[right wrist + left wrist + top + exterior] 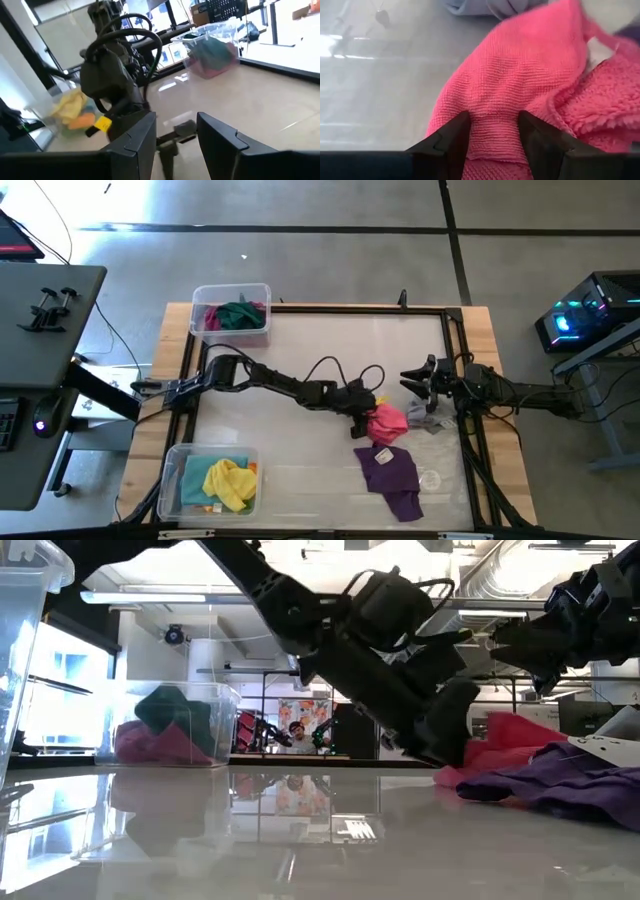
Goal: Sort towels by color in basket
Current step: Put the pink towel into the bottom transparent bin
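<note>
A pink towel (388, 423) lies crumpled on the table right of the middle, and it fills the left wrist view (530, 75). My left gripper (494, 125) is open and down on the towel's left edge (365, 423). A purple towel (392, 475) lies spread just nearer than the pink one. A grey towel (425, 418) lies beside the pink one on its right. My right gripper (175, 125) hangs open above the table's right side (420, 380) with nothing between its fingers. My left gripper has its two fingers (452, 137) set apart on the pink towel's left edge, with a strip of the cloth (492, 137) between them. It comes slanting down from the table's left. The towel lies on the table.
A clear basket (232, 315) at the far left holds magenta and dark green towels. Another clear basket (215, 480) at the near left holds yellow, light blue and orange towels. Bare tabletop (300, 450) lies between the baskets and the pile.
</note>
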You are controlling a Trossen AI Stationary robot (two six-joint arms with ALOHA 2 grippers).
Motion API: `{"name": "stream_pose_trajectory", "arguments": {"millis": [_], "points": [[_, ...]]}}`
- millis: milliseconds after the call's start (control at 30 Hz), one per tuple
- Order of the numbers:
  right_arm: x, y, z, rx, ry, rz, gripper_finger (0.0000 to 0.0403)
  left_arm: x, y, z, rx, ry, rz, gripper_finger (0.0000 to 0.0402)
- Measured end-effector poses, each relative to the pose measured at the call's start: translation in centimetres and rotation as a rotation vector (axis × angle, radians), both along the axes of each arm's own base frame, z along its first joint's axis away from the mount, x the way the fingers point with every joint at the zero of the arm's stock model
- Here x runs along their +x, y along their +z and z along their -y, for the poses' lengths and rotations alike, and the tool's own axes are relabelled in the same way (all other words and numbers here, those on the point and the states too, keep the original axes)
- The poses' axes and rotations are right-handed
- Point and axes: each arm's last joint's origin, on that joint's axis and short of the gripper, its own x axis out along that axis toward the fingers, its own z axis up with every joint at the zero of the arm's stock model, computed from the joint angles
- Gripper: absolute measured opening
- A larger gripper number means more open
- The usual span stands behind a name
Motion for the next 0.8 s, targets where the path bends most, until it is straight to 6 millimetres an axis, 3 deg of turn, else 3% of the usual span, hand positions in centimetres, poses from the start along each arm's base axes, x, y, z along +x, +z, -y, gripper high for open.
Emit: {"name": "stream_pose_trajectory", "arguments": {"millis": [133, 333, 467, 600, 800], "points": [[0.0, 0.0, 0.0, -0.019, 0.005, -0.004, 0.0138, -0.6, -0.5, 0.4, 0.114, -0.024, -0.094, 0.0134], [0.0, 0.0, 0.0, -0.02, 0.006, -0.004, 0.0138, -1.5, 0.3, 1.1, 0.201, -0.017, -0.177, 0.0015], [0.0, 0.0, 0.0, -0.023, 0.007, -0.006, 0.0138, -2.5, 1.8, 1.8, 0.318, 0.078, -0.235, 0.0016], [0.1, -0.1, 0.0, -0.022, 0.008, -0.019, 0.0138, -3.8, 4.7, 3.7, 0.478, 0.115, -0.248, 0.0004], [0.3, -0.4, 0.0, -0.023, 0.009, -0.049, 0.0138, -6.4, 12.5, 7.4, 0.698, 0.222, -0.112, 0.0005]]}}
